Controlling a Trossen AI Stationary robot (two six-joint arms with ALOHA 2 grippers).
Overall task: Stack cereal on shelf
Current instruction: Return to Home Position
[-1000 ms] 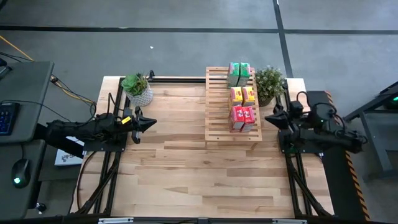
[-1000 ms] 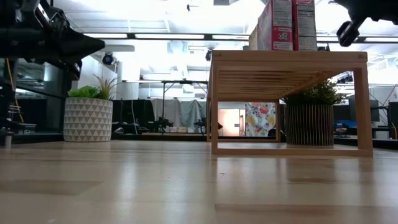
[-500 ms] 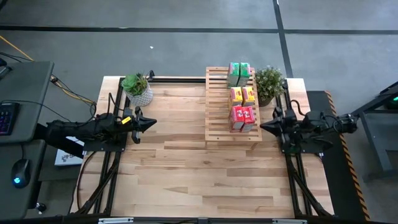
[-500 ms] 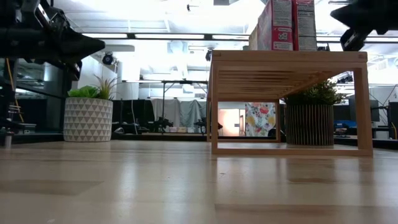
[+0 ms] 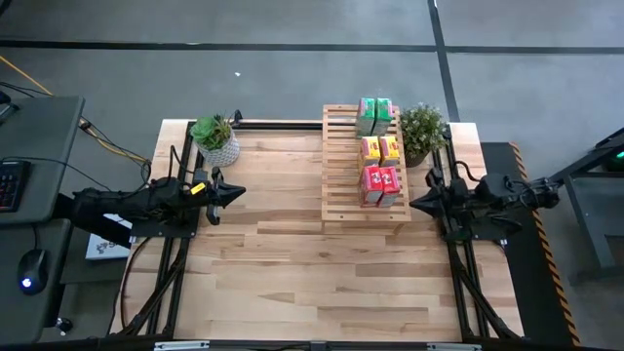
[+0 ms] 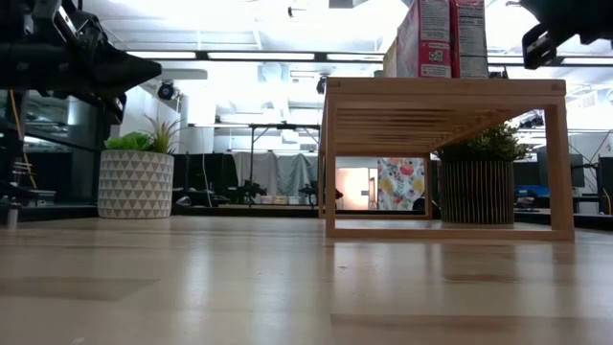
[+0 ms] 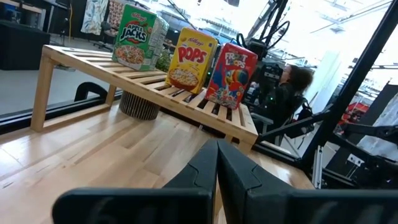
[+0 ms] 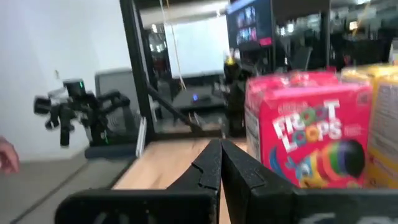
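Observation:
The shelf [image 5: 363, 166], a light slatted wooden rack, stands right of the table's middle. Cereal boxes stand on its top in pairs: green [image 5: 374, 115] at the far end, yellow [image 5: 380, 151] in the middle, red [image 5: 381, 184] nearest. The left wrist view shows the green [image 7: 138, 37], yellow [image 7: 191, 59] and red [image 7: 231, 74] boxes upright. My left gripper [image 5: 239, 194] hangs shut at the table's left, pointing level at the shelf. My right gripper [image 5: 413, 204] hangs shut just right of the shelf's near end, beside the red box [image 8: 308, 140].
A potted plant in a white patterned pot [image 5: 216, 139] stands at the far left. Another plant in a dark ribbed pot [image 5: 421, 132] stands right of the shelf's far end. Bare wooden tabletop [image 5: 292, 273] spreads across the middle and the near half.
My right gripper has swung a little toward the table's near edge and rolled about its own line. It now points level toward the table's left, still shut. The boxes and the shelf have stayed put.

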